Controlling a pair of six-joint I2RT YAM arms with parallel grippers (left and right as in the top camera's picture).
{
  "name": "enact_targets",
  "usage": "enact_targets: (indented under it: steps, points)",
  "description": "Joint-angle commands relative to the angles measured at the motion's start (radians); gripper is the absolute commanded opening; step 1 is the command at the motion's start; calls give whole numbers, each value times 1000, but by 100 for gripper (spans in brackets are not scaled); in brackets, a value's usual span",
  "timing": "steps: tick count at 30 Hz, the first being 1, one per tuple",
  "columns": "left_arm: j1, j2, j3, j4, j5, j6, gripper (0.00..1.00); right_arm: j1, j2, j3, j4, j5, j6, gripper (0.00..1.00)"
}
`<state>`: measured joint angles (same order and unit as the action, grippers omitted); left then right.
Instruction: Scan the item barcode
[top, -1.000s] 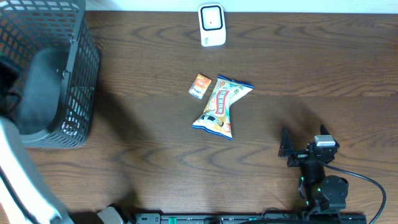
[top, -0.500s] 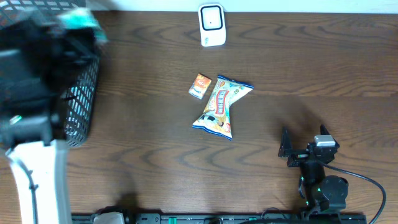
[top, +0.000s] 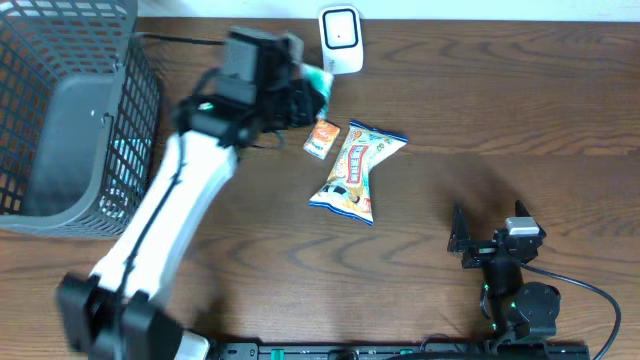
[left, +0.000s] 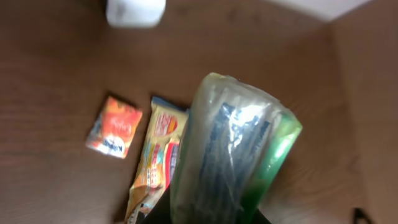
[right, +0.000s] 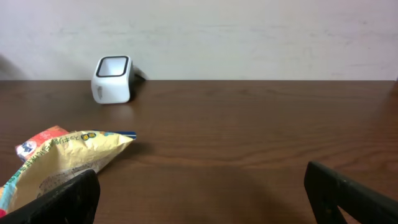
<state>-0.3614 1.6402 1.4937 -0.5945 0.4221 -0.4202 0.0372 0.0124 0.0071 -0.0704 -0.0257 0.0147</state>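
Dark wood-grain surface (top: 500, 100) fills the overhead view, with a pale wall (right: 249, 37) behind it in the right wrist view. The item for scanning is a clear packet (left: 236, 155) with dark contents and a green edge. The left gripper (top: 300, 98) is closed on it, clamping its lower end, though the fingers themselves are mostly hidden behind the packet in the left wrist view. From overhead only the packet's teal-green edge (top: 317, 80) shows past the gripper, slightly blurred. It sits near the white scanner (top: 340, 40), just below and to the left of it, and not touching it.

The scanner stands at the far edge of the surface, with its dark window on top. In the left wrist view the scanner (left: 135, 9) shows only as a white block at the top edge.

Just beside the left gripper lies a small orange sachet (top: 321, 138), flat on the wood. A yellow snack bag (top: 357, 170) lies next to the sachet on its right, tilted diagonally and close to it. In the left wrist view the held packet covers part of the snack bag (left: 158, 155), while the sachet (left: 115, 126) is fully in sight.

A grey mesh basket (top: 135, 150) stands at the far left, well apart from the scanner.

The right gripper (top: 480, 235) rests near the front right of the surface, well apart from the snack bag. Its jaws are spread wide and hold nothing. Its own camera looks between the dark fingers (right: 68, 199) toward the snack bag (right: 62, 155) and the scanner (right: 113, 79).
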Motion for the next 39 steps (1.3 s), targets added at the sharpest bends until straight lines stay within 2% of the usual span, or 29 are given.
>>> enact_targets:
  steps: [1, 5, 6, 8, 9, 12, 14, 20, 25, 32, 37, 39]
  points:
    - [-38, 85, 8, 2, -49, 24, 8, 3, -5, -2, -4, 5, 10, 99]
    - [-76, 193, 8, 2, -49, 23, 8, 3, -5, -2, -4, 5, 10, 99]
    - [-84, 214, 8, 2, -49, 24, 17, 3, -5, -2, -5, 5, 10, 99]
    - [-97, 252, 8, 2, -49, 24, 45, 3, -5, -2, -5, 5, 10, 99]
    - [-101, 263, 8, 2, -49, 24, 54, 3, -5, -2, -5, 5, 10, 99]
    - [-99, 275, 8, 3, -49, 62, 61, 3, -5, -2, -5, 5, 10, 99]
    - [-89, 265, 13, 5, -49, 106, 69, 3, -5, -2, -4, 5, 10, 99]
    - [-11, 153, 45, 6, -50, 169, 72, 3, -5, -2, -4, 5, 10, 99]
    - [138, -16, 52, 61, -50, 181, 76, 3, -5, -2, -5, 5, 10, 99]
    - [486, -201, 51, 104, -245, 195, 76, 3, -5, -2, -4, 5, 10, 99]
    - [758, -220, 51, 71, -251, 196, 76, 3, -5, -2, -5, 5, 10, 99]
    - [879, -194, 48, 6, -251, 241, 77, 3, -5, -2, -5, 5, 10, 99]
